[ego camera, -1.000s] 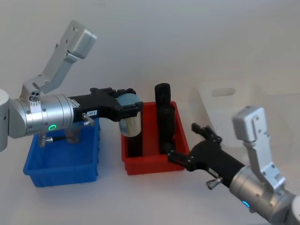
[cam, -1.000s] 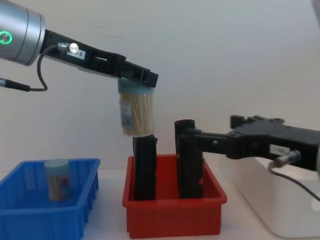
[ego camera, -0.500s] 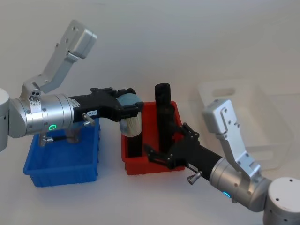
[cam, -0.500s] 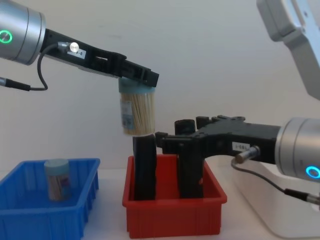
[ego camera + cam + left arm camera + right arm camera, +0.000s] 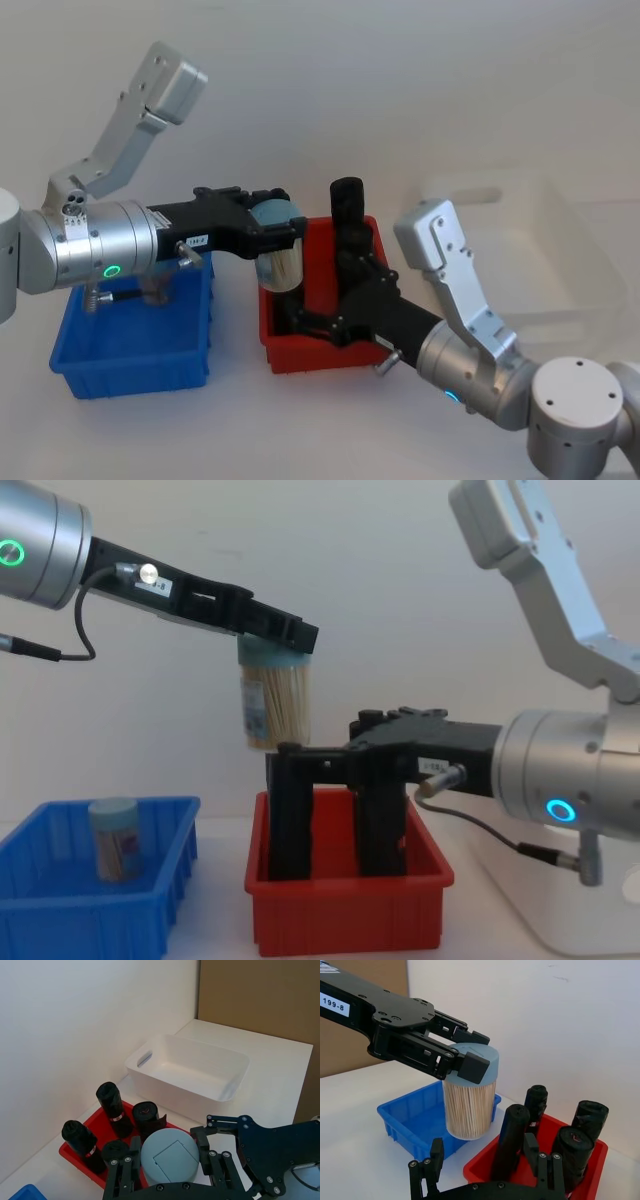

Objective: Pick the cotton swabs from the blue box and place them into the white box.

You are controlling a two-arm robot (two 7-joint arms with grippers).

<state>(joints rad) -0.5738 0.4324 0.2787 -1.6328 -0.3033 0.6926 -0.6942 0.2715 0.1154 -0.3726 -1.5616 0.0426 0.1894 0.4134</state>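
1. The left gripper reaches in from the left at about the height of the robot's chest. Its fingers are clamped on the pale blue lid of a jar of cotton swabs.
2. That jar hangs upright in the air over the left part of the red bin, resting on nothing. From the chest view its base sits about level with the tops of the tall black blocks standing in that bin.
3. The right gripper stretches in from the right, across the red bin and in front of the blocks. Its fingers are spread wide and hold nothing.
4. From the right wrist view, one finger stands to each side of the jar's foot, both apart from it, with the jar just above the gap.
5. A second jar stands upright inside the blue box, which sits on the table just left of the red bin.
6. The white box sits on the table to the right of the red bin, behind the right arm.
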